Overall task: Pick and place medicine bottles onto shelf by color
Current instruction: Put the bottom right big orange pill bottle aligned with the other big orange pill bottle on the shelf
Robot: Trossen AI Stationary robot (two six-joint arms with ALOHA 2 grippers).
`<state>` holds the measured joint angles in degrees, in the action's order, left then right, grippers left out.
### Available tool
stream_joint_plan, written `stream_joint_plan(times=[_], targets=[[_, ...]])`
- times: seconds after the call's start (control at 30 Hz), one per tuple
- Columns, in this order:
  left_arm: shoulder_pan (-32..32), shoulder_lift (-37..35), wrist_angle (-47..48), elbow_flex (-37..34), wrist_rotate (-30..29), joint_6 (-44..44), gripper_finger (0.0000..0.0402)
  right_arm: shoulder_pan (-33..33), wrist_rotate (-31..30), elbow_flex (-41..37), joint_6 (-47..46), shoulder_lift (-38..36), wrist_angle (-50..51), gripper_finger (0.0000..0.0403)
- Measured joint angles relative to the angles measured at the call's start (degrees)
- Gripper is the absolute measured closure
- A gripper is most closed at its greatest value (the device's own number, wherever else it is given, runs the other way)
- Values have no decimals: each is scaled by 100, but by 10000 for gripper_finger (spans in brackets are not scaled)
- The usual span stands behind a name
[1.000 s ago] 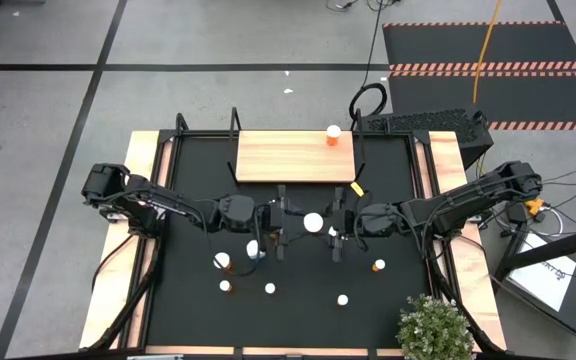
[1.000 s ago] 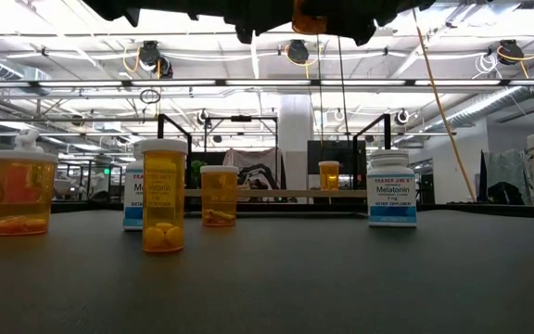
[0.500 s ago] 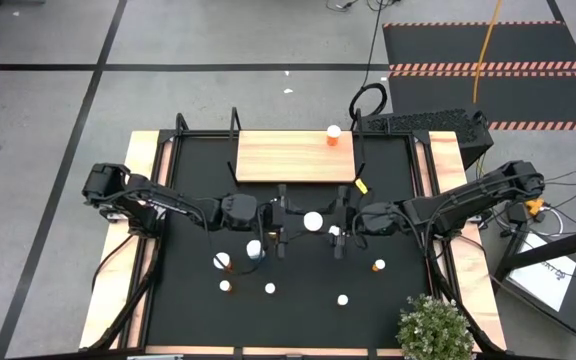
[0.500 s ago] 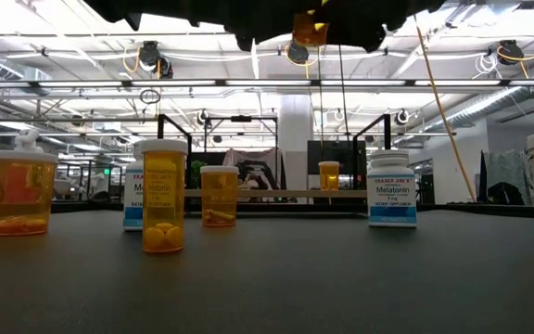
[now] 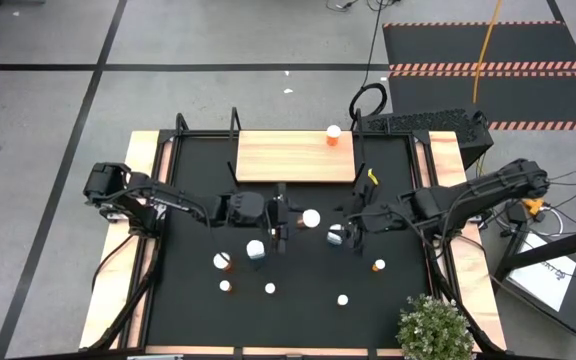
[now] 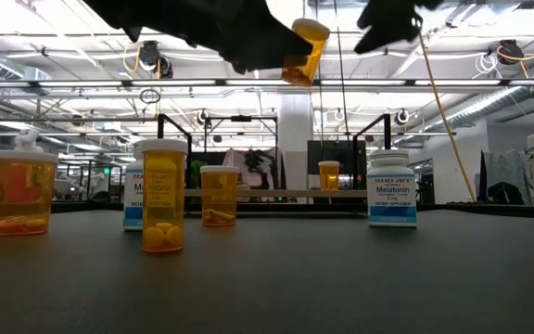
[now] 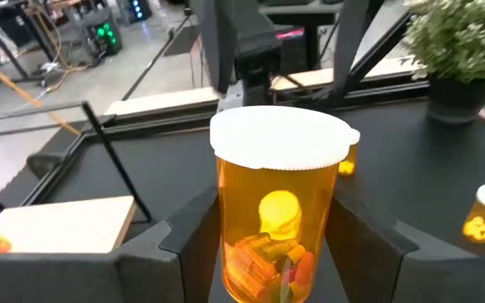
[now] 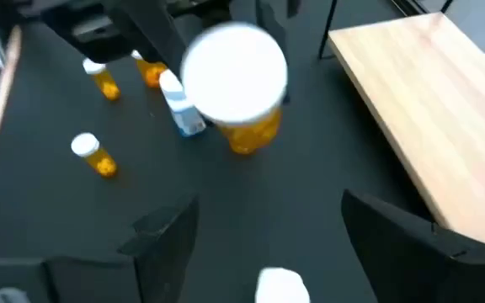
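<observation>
Progress: I count one orange bottle [image 5: 333, 134] standing on the shelf [image 5: 294, 157], at its 2 o'clock corner; by my reckoning nearly everything is left.
Left to sort: loose bottles on the black table [image 5: 183, 300], mostly toward 6 o'clock, among them a white bottle [image 5: 255, 249] and a small orange one [image 5: 378, 266].
Left gripper [image 5: 286, 217]: clamped on the held orange bottle [image 7: 278, 215], lifted above mid-table.
Right gripper [image 5: 356, 222]: fingers spread apart, empty, at 3 o'clock of that bottle, just beside it.
Bottle versus shelf: shelf lies toward 12 o'clock, near.
</observation>
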<state>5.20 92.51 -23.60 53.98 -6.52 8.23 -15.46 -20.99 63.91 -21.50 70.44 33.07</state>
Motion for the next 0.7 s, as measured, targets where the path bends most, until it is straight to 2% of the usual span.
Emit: stream_joint_plan(times=[0.1,0.27,0.4,0.53,0.7], targets=[[-46,-2,45,0,-2,-8,206,64,32,1004,142,446,934,115],[-73,-7,165,-2,-2,-101,206,314,395,2725,518,1436,2188,115],[-73,36,198,-2,-4,-108,206,569,733,3803,978,2288,3076,115],[-73,166,134,-2,-4,-165,206,787,954,4417,1240,2964,3606,115],[-73,371,45,-2,-4,-242,206,952,1241,4543,1417,3327,3758,115]])
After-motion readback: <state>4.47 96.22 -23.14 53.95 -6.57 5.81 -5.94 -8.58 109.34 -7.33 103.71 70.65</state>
